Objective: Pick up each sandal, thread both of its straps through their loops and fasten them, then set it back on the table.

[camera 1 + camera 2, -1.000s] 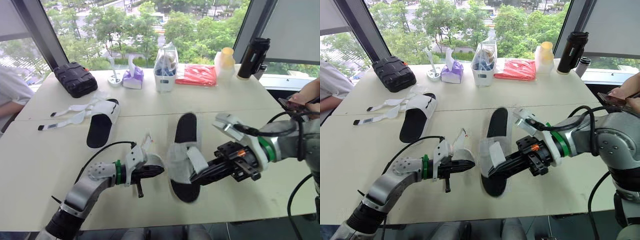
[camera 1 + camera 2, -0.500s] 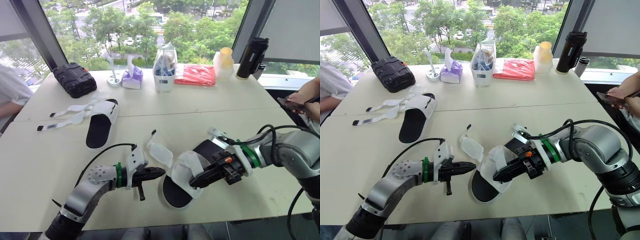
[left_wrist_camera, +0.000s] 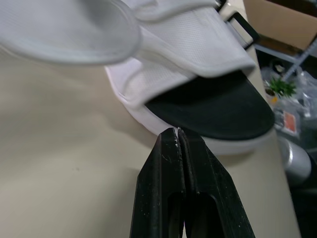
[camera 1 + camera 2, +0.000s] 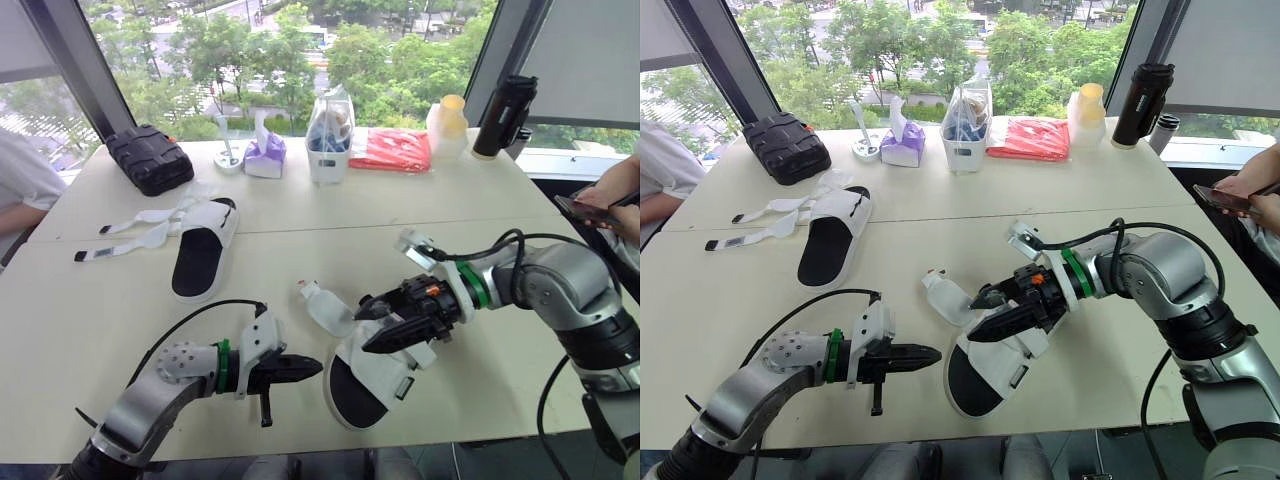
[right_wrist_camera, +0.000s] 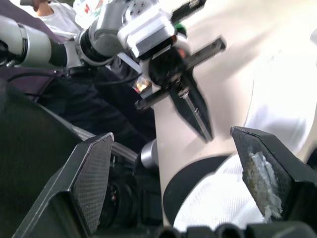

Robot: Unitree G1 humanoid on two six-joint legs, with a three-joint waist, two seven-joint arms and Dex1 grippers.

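Over the table [image 4: 120, 300], right gripper [image 4: 372, 322] spreads wide at the sandal [image 4: 378, 378]; left gripper [image 3: 177, 131] closed.

It looks like an office meeting room. Far beyond my left hand [image 4: 315, 367], the wide pale surface [image 4: 300, 215] ends at tall windows [image 4: 200, 60] over treetops, with tissues [image 4: 265, 158], a flask [image 4: 507, 115] and a black case [image 4: 150, 158].

The left arm reaches forward with a bent elbow, and the left tool [image 4: 305, 369] points inward toward the other arm, its two fingers pressed together. The right arm bends inward, and the right tool [image 4: 375, 324] angles downward with its fingers spread wide.
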